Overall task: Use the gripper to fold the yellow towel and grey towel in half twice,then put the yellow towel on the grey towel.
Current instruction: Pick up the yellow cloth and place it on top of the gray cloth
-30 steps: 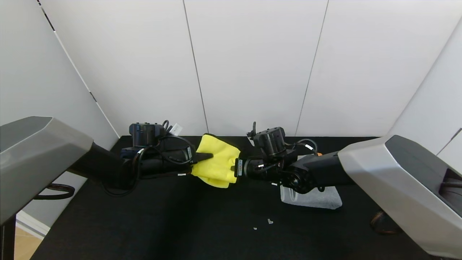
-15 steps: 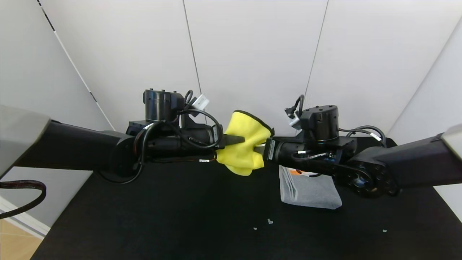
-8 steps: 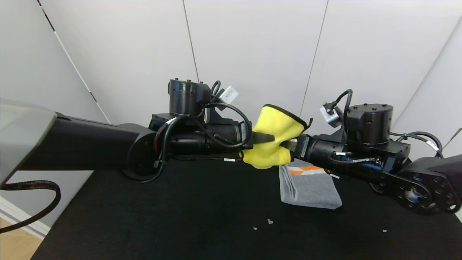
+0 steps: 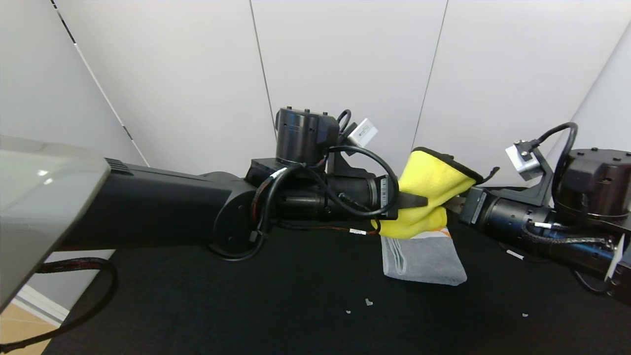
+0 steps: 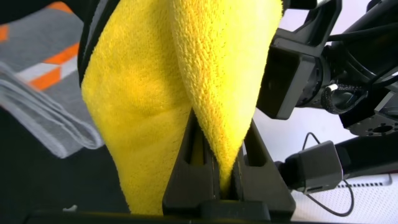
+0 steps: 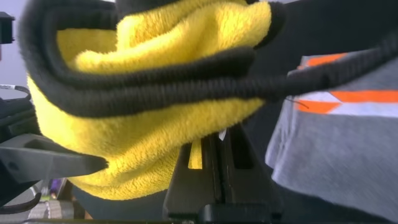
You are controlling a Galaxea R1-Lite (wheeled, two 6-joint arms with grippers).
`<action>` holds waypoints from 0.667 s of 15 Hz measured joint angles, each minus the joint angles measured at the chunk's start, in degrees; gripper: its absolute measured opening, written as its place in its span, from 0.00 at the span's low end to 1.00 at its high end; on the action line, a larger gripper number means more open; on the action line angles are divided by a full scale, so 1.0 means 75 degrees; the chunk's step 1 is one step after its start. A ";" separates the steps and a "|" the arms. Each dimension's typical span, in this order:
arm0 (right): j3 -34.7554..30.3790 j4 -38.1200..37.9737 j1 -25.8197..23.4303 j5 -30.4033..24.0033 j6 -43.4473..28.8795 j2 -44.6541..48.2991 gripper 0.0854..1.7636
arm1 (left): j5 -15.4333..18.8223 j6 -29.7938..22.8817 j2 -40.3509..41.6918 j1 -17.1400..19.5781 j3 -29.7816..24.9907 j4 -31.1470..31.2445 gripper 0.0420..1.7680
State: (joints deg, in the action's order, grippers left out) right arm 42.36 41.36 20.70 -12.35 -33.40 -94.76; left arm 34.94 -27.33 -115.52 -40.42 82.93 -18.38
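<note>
Both claws clamped on the yellow towel (image 4: 428,199), held in the air between them: left gripper (image 4: 419,200) pinches one side, right gripper (image 4: 451,203) the other. The cloth bunches and sags rather than hanging flat. The grey towel (image 4: 424,259) lies folded on the black table (image 4: 197,305), just below the claws, orange stripe under the yellow bundle.

Risks: bunched folds may land crooked or spring open on release. Uneven let-go drags it off the grey stack. A low descent could nudge grey's layers. Nothing stands between claws and the stack; only small white scraps (image 4: 367,302) on the table nearer the robot.
</note>
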 joint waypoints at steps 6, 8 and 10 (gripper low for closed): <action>-0.0761 0.0081 -0.0691 -0.0003 -0.0003 0.0688 0.03 | -0.0172 0.0039 -0.0679 -0.0294 0.0769 0.0163 0.09; -0.0835 0.0085 -0.0938 -0.0010 0.0000 0.0686 0.03 | -0.0176 0.0059 -0.0933 -0.0296 0.1014 0.0229 0.09; -0.0915 0.0085 -0.1100 -0.0010 0.0000 0.0683 0.03 | -0.0167 0.0065 -0.1161 -0.0366 0.1258 0.0349 0.09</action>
State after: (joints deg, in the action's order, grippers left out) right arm 35.50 42.00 12.45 -12.42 -33.40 -89.64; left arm 33.68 -26.84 -124.22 -43.17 92.37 -15.76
